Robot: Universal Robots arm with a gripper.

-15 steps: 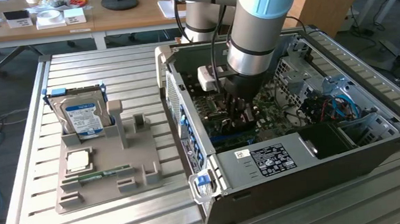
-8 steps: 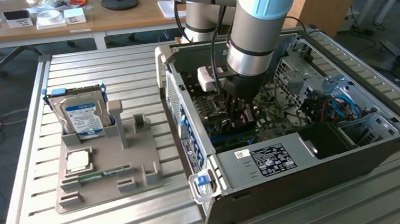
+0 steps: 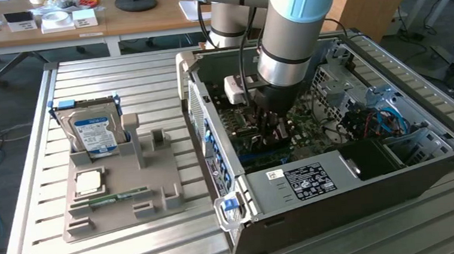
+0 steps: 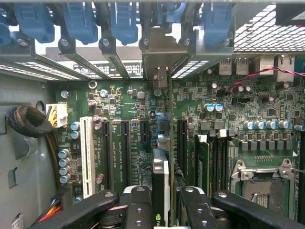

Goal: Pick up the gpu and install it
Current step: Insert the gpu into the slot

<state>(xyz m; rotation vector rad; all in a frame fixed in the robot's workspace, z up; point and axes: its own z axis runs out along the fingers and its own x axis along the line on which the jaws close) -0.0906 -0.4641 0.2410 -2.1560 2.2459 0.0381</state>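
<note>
Gripper (image 3: 274, 137) down inside the open computer case (image 3: 422, 167), just above the motherboard (image 3: 308, 142). In the wrist view, gripper (image 4: 161, 202) closed on the gpu (image 4: 160, 183), card held on edge between the black fingers (image 4: 136, 205), its silver end bracket (image 4: 159, 52) standing up against the rear slot openings of the case. Card lined up along the expansion slots (image 4: 125, 143) of the green board (image 4: 119, 105), lower edge close to or at a slot; cannot tell whether seated. Blue slot retainers (image 4: 78, 21) ranged across the rear wall. Empty CPU socket (image 4: 259, 183) off to one side. On the slatted table (image 3: 111, 75), at the exterior view's left, a grey fixture tray (image 3: 117, 215) carrying a hard drive (image 3: 91, 127) upright, a processor chip (image 3: 89, 183), and a memory stick (image 3: 108, 199) standing on its long edge, all well apart from the case.
</note>
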